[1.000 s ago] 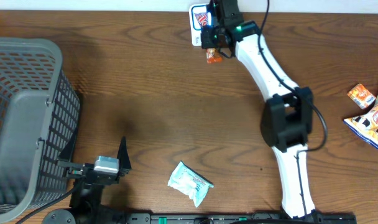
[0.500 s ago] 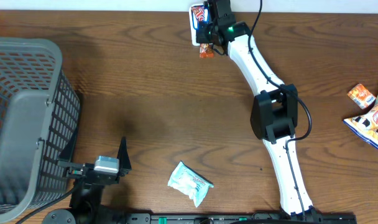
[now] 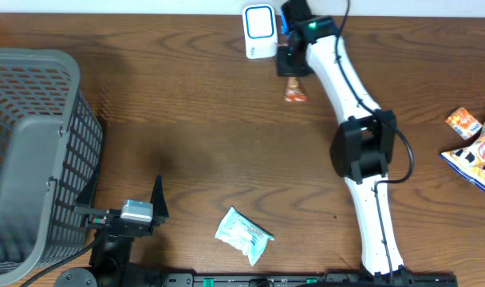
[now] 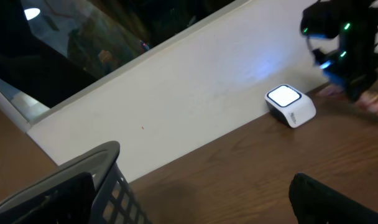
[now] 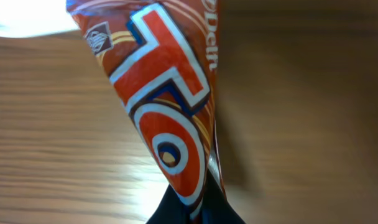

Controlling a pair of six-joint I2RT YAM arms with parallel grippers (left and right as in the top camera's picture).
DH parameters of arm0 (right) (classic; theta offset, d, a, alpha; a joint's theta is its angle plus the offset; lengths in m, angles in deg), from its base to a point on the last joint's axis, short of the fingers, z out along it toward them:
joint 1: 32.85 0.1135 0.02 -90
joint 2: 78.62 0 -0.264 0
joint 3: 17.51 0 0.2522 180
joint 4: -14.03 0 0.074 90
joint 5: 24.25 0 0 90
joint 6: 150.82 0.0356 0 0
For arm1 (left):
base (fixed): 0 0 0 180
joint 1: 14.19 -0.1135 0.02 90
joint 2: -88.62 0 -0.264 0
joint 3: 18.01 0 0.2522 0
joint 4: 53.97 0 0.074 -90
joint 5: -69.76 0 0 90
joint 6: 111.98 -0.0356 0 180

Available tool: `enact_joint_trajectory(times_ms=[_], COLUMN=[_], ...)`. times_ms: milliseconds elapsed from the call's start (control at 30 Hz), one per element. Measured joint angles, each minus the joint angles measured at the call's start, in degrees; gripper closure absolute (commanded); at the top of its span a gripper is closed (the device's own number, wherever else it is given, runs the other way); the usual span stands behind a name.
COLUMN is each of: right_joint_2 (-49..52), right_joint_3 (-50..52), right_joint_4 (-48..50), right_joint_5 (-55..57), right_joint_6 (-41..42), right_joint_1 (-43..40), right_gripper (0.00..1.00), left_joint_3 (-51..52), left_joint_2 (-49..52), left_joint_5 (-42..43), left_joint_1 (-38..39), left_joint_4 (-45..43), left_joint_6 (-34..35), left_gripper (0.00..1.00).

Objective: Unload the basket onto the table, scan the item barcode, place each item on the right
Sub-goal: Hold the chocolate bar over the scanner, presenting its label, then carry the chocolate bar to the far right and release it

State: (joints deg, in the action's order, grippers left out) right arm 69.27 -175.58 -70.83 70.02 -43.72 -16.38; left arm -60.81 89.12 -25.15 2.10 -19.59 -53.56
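Your right jaws are clamped on the packet (image 5: 170,124) — a red-orange wrapper with bold white-and-blue lettering — hanging just right of the scanner (image 3: 260,32) at the table's (image 3: 187,119) far edge; your left jaws stand wide apart.

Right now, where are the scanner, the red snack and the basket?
scanner (image 3: 260,22), overhead view, on its white top face.
red snack (image 3: 294,90), overhead view, on the packet's lower end.
basket (image 3: 84,147), overhead view, on its mesh side wall.
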Motion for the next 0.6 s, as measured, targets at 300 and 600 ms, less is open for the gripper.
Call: enact_joint_trajectory(times_ms=[300,600], right_joint_2=[-2.67,-2.67], right_joint_3=[1.73,4.22], right_joint_4=[-10.67,-16.0], right_joint_5=[15.3,24.48], right_joint_6=[1.7,3.76], right_joint_1=[-11.54,-26.51], right_gripper=[0.99,0.99], left_joint_3=[0.0,0.0], left_joint_2=[0.0,0.0], left_joint_5=[0.0,0.0], left_joint_1=[0.0,0.0], left_joint_4=[0.02,0.17], left_joint_6=[0.0,0.0], left_gripper=[0.0,0.0])
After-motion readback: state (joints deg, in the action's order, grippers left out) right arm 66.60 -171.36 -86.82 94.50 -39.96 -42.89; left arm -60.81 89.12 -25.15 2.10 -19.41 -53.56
